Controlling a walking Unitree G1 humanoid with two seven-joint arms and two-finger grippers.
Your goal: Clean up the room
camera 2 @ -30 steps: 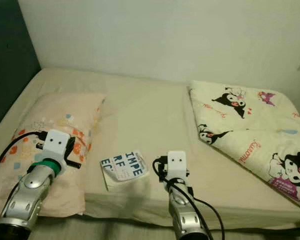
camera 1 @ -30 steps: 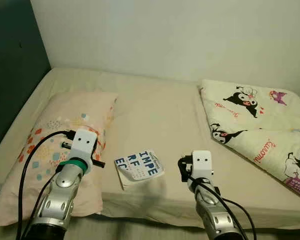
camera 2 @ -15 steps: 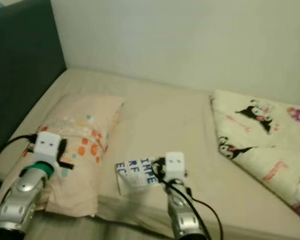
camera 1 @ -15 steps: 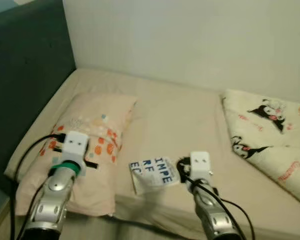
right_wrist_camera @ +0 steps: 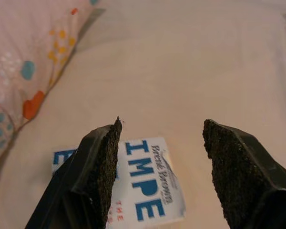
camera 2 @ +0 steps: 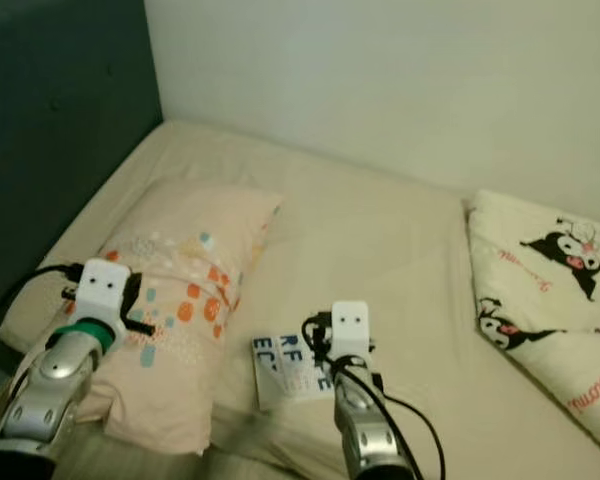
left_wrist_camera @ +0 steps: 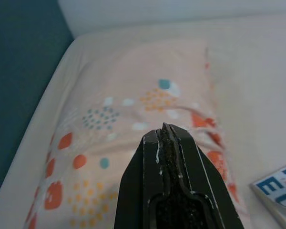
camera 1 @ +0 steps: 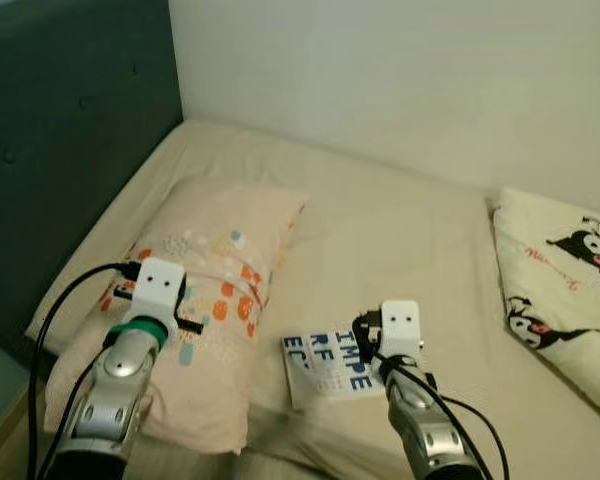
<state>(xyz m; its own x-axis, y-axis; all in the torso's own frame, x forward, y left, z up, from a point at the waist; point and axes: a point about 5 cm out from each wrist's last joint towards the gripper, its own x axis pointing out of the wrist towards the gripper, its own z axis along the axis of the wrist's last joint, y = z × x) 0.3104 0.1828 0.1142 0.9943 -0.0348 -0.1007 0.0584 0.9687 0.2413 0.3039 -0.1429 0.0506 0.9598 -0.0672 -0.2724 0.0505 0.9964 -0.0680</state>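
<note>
Head cam: a beige bed (camera 1: 380, 230) w/ smooth sheet, dark teal padded headboard (camera 1: 60, 150) at its far left end. Soft peach pillow (camera 1: 215, 270), dotted orange/teal print, lies on the bed just by the headboard. A flat white book (camera 1: 325, 368) w/ blue block letters sits near the bed's front edge, just beside the pillow. A cream quilt (camera 1: 560, 290) w/ cartoon prints is folded at the bed's other end, well apart from the book. My left arm is over the pillow's front part; my right arm is over the book's near corner. Left wrist cam: my left gripper (left_wrist_camera: 165, 138) has its rough black pads pressed together, nothing between, above the pillow fabric. Right wrist cam: my right gripper (right_wrist_camera: 161, 148) is spread wide, gritty pads apart, book lying below between them, not touched.
</note>
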